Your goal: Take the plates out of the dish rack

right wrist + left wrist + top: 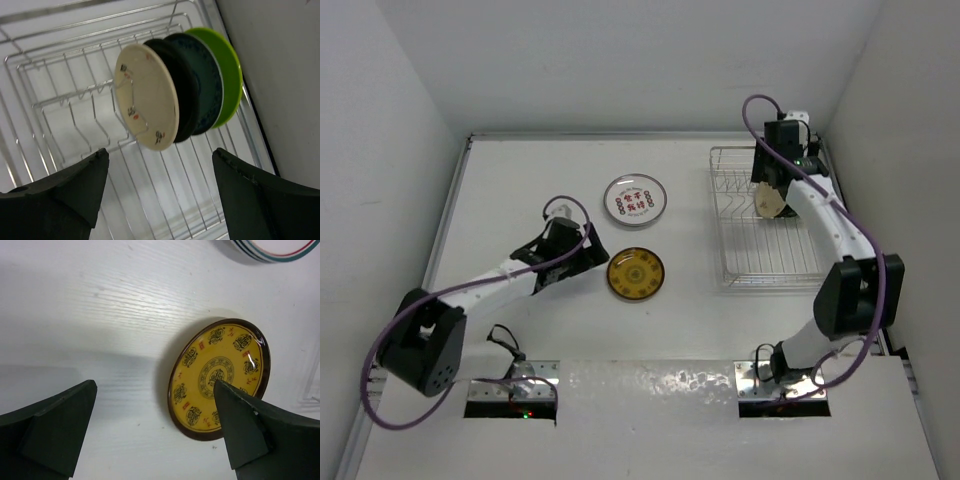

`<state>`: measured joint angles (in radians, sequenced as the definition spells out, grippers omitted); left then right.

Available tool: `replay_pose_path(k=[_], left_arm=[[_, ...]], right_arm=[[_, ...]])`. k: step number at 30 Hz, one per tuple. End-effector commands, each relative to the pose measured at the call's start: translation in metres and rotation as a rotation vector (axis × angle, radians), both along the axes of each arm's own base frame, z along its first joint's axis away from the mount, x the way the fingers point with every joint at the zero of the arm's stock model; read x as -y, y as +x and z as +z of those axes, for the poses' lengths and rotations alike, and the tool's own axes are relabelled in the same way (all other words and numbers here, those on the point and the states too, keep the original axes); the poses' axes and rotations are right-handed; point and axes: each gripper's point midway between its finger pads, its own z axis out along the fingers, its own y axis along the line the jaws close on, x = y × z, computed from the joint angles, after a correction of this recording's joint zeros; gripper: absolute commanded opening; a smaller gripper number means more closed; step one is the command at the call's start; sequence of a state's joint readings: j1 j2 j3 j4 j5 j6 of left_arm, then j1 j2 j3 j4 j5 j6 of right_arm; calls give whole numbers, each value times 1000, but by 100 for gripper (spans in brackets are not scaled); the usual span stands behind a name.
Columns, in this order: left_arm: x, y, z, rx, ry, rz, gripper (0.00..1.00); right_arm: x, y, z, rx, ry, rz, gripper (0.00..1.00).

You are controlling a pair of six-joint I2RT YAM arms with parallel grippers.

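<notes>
Left claw (155, 390) hangs released beside the amber plate (210, 360), flat on the tabletop (100, 315). Right claw (160, 155), spread and empty, faces the tan plate (150, 100) standing in the dish rack (65, 100). In closing, it could jam against the black plate (182, 95) close behind and topple the 2.

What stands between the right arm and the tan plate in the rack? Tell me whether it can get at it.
Probably yes. The tan plate stands foremost in the dish rack, facing the open fingers with nothing between; the black plate crowds only its far side.
</notes>
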<state>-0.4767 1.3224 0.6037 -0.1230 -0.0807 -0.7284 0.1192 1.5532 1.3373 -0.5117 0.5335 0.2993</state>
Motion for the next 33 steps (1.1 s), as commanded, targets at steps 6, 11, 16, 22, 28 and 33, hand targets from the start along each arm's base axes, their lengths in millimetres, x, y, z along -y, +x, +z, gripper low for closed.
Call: replay_pose_path(k=[6, 11, 16, 22, 28, 33], left_arm=[[-45, -19, 124, 259, 113, 39, 100], [-70, -36, 188, 398, 177, 16, 100], [-86, -34, 184, 428, 276, 27, 100], [-72, -32, 170, 393, 267, -49, 100], [-69, -32, 171, 401, 255, -63, 100], [-69, -33, 171, 405, 252, -67, 100]], right_arm=[[37, 49, 15, -25, -151, -55, 67], [42, 69, -19, -131, -165, -8, 44], [44, 75, -36, -171, -166, -5, 39], [50, 71, -44, -205, -198, -26, 36], [56, 62, -64, -258, -190, -25, 31], [61, 55, -82, -302, -183, -25, 29]])
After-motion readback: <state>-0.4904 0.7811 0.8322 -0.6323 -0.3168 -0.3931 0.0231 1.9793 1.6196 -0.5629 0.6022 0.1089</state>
